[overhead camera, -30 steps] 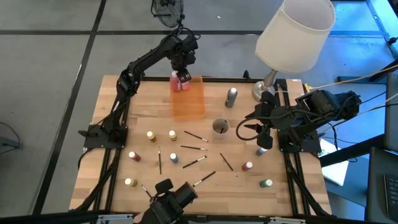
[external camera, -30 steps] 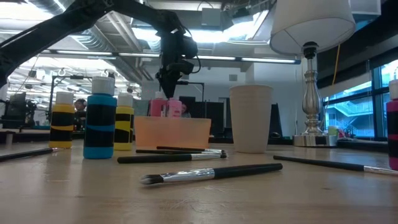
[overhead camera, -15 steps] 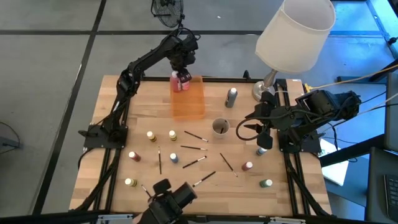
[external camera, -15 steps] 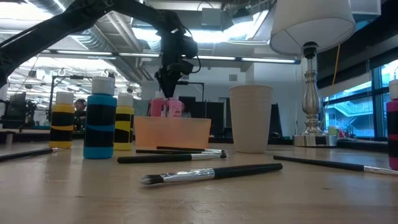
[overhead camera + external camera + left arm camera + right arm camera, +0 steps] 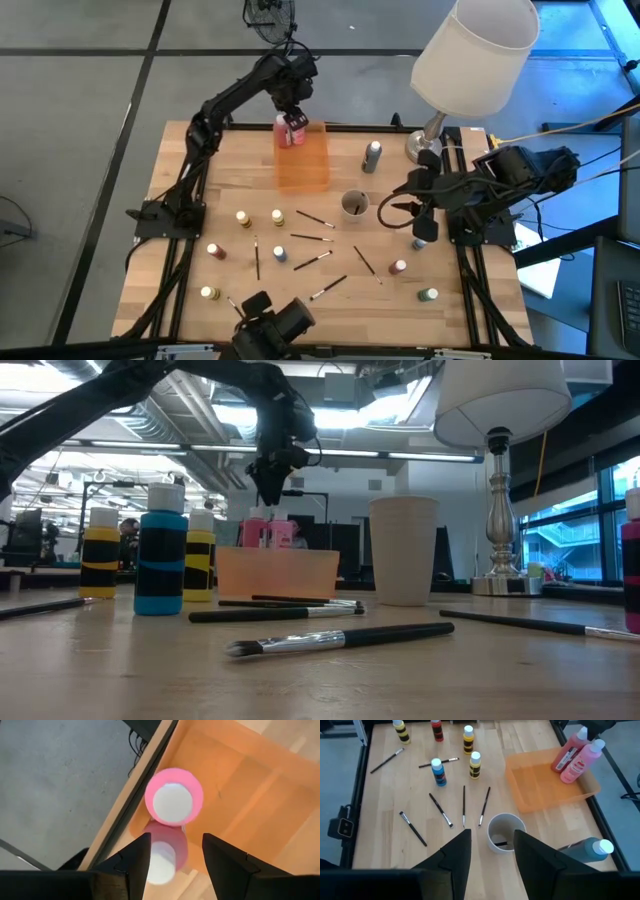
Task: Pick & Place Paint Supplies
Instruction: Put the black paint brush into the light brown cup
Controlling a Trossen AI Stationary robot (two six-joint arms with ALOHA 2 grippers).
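Wooden tabletop (image 5: 230, 190), orange tray (image 5: 303, 158) at far edge. Two pink bottles (image 5: 290, 131) stand in tray's far corner. Left pincer (image 5: 292, 106) released, just above them. Right pincer (image 5: 386, 211) beside white cup (image 5: 354, 204); grip unclear.

A pale wooden table (image 5: 200, 180) carries an orange tray (image 5: 303, 160) at its far edge, a round cup (image 5: 354, 205) and a lamp (image 5: 432, 135). Small paint bottles (image 5: 244, 218) and thin paintbrushes (image 5: 313, 219) lie scattered over its near half
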